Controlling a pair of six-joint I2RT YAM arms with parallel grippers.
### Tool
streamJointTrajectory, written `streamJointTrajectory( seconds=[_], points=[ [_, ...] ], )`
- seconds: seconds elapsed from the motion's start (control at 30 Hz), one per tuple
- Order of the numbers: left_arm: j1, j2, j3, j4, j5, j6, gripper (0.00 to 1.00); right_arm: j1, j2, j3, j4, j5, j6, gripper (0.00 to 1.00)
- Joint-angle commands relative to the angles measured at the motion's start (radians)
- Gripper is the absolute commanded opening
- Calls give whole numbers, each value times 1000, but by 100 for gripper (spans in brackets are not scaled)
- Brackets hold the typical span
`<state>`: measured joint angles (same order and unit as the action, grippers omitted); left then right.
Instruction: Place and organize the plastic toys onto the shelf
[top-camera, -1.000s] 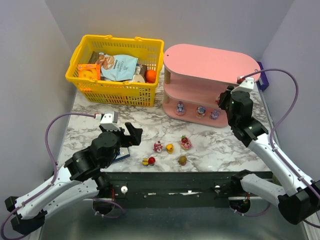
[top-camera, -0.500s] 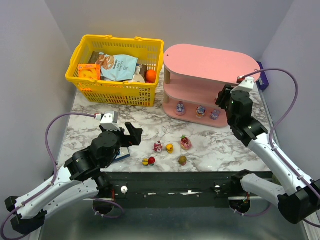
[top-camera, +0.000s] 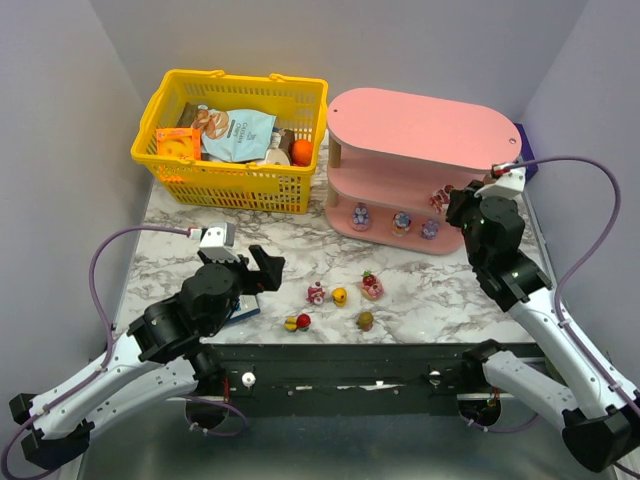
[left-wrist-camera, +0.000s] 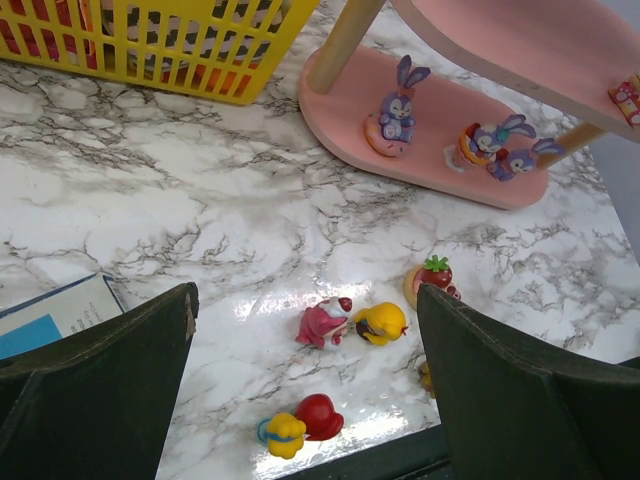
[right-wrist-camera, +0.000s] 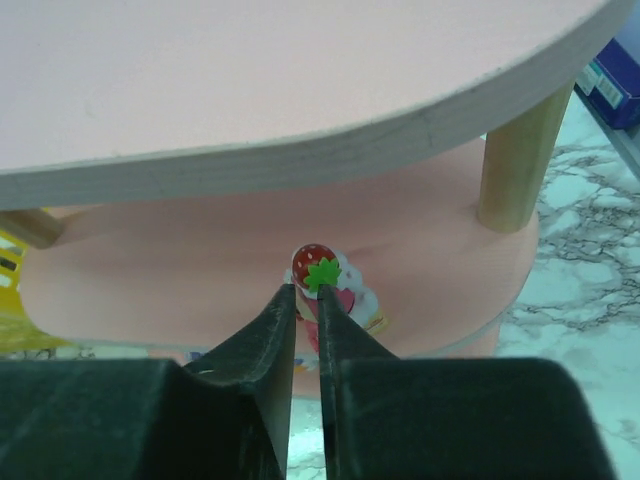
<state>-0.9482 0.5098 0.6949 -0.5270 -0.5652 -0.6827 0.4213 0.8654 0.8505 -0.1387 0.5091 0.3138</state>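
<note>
On the shelf's (top-camera: 420, 120) middle tier, beside its right post (right-wrist-camera: 512, 165), we see a strawberry toy (right-wrist-camera: 318, 272). The right claw (right-wrist-camera: 304, 292) sits at it with its fingers drawn to a slit; we cannot tell if they pinch it. Three bunnies (left-wrist-camera: 398, 105) stand on the bottom tier. Loose toys (top-camera: 340, 297) cluster on the marble table (top-camera: 200, 215), just beyond its near edge. The left claw (left-wrist-camera: 305, 295) hangs to the left of them, spread wide. Bare marble runs between them and the shelf. A basket (top-camera: 235, 180) sits beside the shelf, and grey walls (top-camera: 60, 120) hem in three sides.
</note>
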Motion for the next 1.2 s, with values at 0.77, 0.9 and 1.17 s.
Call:
streamJointTrajectory(
  seconds=[0.77, 0.9, 1.17],
  points=[
    [5, 12, -5, -14, -22, -14, 99, -55, 123, -79, 1, -38, 64, 1],
    [5, 13, -3, -14, -22, -15, 99, -65, 112, -91, 1, -15, 64, 1],
    [5, 13, -5, -16, -24, -14, 99, -78, 104, -125, 65, -1, 45, 1]
  ],
)
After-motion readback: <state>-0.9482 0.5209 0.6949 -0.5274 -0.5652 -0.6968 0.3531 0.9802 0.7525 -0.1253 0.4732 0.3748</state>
